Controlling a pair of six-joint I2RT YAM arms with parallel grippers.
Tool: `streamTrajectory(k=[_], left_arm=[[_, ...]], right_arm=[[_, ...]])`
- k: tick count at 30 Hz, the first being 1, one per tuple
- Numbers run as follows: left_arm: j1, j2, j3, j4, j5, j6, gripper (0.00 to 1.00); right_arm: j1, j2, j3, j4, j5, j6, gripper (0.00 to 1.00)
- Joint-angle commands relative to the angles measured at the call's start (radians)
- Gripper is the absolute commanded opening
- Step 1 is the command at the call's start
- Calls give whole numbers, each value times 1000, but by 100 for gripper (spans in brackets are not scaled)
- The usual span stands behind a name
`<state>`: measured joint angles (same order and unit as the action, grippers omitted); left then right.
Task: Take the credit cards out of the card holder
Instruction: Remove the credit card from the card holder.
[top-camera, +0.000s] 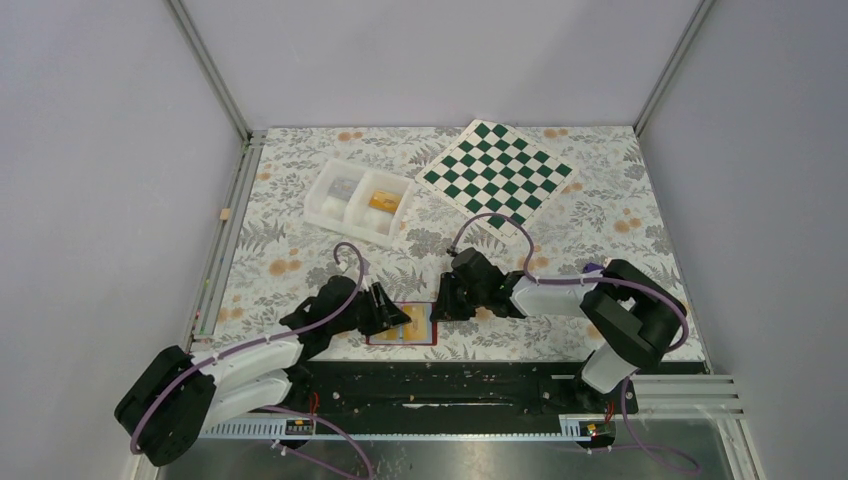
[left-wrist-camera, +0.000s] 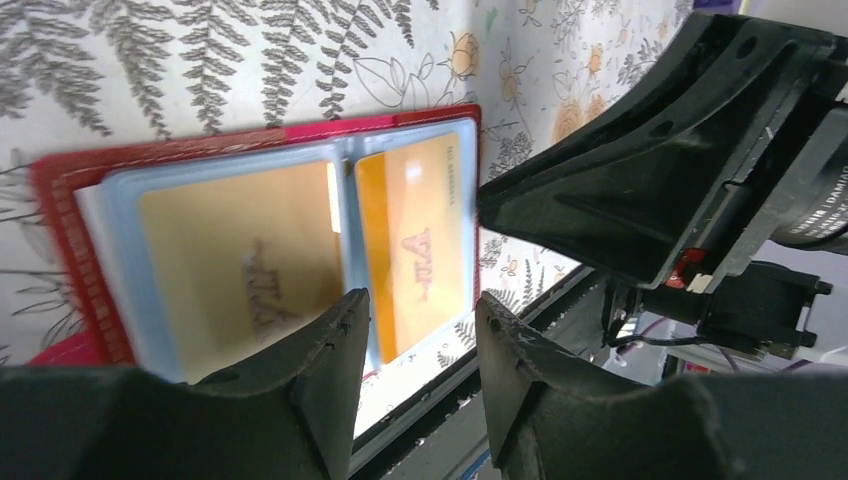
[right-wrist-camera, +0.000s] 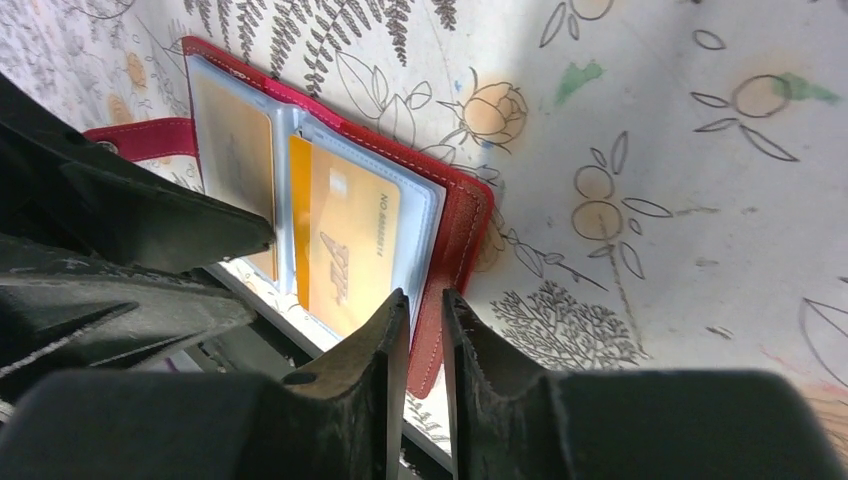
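On floral cloth (right-wrist-camera: 650, 120), red card holder (right-wrist-camera: 465, 215), glossy credit cards (right-wrist-camera: 345, 235)

The credit card (right-wrist-camera: 345, 250) showing fully in the card holder (right-wrist-camera: 462, 215) has small print toward its 1 o'clock corner: "NO", then digits, seemingly all 8s. Its large brown logo, like the other card's (left-wrist-camera: 235, 260), is too blurred to read.

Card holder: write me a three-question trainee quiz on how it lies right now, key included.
1. True or false: the card holder lies folded shut.
2. How many credit cards show in its sleeves?
3. Where on the table does it lie? A near edge, middle; B far left corner; C far right corner.
Key: 1 false, it lies open; 2 two; 3 A.
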<state>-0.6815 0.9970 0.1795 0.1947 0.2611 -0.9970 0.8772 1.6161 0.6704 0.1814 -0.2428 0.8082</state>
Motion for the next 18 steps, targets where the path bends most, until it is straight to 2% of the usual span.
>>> streamTrajectory(k=[1, 5, 10, 18], left_arm=[[1, -79, 63, -155, -94, 48, 43], [2, -86, 103, -243, -133, 73, 43], [1, -49, 41, -11, -19, 35, 43], [0, -1, 41, 30, -21, 20, 40]], right_arm=[[13, -84, 37, -146, 91, -66, 26], [15, -137, 55, -168, 76, -72, 27], [18, -124, 58, -126, 36, -51, 26], [20, -29, 72, -27, -21, -39, 22]])
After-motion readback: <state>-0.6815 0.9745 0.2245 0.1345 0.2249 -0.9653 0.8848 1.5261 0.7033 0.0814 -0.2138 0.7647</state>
